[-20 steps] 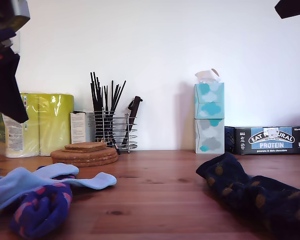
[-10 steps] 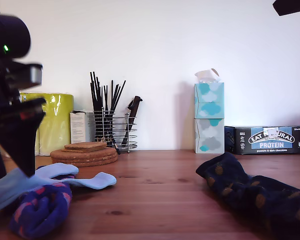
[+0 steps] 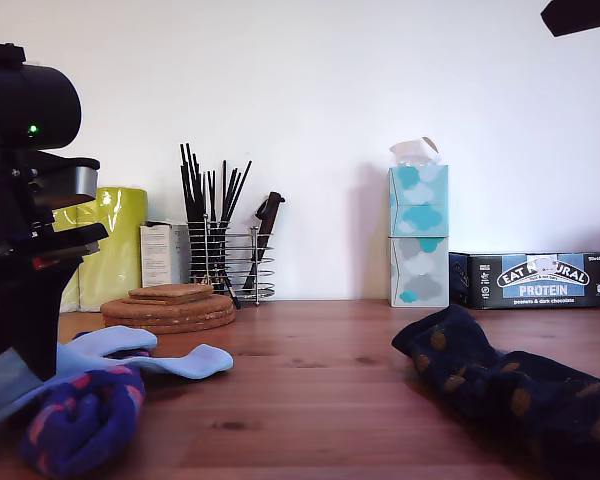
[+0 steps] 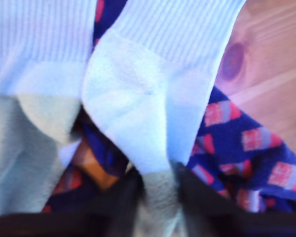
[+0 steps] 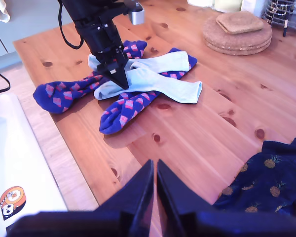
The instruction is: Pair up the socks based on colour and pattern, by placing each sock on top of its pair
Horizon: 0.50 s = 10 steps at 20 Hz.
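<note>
Nearest you, my second gripper (image 5: 154, 197) hung high with its jaws together, holding nothing. Just past it the navy spotted socks (image 5: 269, 185) lay heaped together, so I judged that pair done. Further across the wooden table (image 5: 212, 123), my first gripper (image 5: 122, 81) was down on the pale blue socks (image 5: 160, 81), which crossed over the diamond socks (image 5: 123, 108) in one tangle; its jaws were clamped on the pale blue cloth. Those two pairs still needed sorting.
</note>
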Available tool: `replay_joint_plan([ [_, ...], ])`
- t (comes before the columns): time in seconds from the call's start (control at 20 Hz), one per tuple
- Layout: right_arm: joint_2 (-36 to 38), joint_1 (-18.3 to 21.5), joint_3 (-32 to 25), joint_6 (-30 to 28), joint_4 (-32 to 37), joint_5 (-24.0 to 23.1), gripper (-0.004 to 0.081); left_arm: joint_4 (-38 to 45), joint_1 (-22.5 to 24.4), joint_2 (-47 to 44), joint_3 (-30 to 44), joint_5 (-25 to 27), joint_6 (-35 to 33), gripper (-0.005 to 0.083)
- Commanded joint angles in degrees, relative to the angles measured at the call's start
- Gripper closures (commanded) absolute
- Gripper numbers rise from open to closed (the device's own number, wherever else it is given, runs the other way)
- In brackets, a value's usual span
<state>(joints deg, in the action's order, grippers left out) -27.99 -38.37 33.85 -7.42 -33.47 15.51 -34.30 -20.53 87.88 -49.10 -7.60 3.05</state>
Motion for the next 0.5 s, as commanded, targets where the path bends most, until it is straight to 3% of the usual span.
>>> replay_joint_plan([
  [0.0,0.0,-0.2,-1.2,-0.1,0.4,0.0,0.0783,-0.7,0.0,0.5,-2.4,-2.1,2.1,0.0795],
  [0.25,0.0,-0.2,-1.2,-0.1,0.4,0.0,0.0783,-2.6,-0.5,0.3,-12.4,-16.6,11.9,0.0795],
  [0.45,0.0,-0.2,-1.2,-0.1,0.7,0.0,0.0783,0.7,-4.3,1.4,-12.8,-18.9,19.9,0.0795],
])
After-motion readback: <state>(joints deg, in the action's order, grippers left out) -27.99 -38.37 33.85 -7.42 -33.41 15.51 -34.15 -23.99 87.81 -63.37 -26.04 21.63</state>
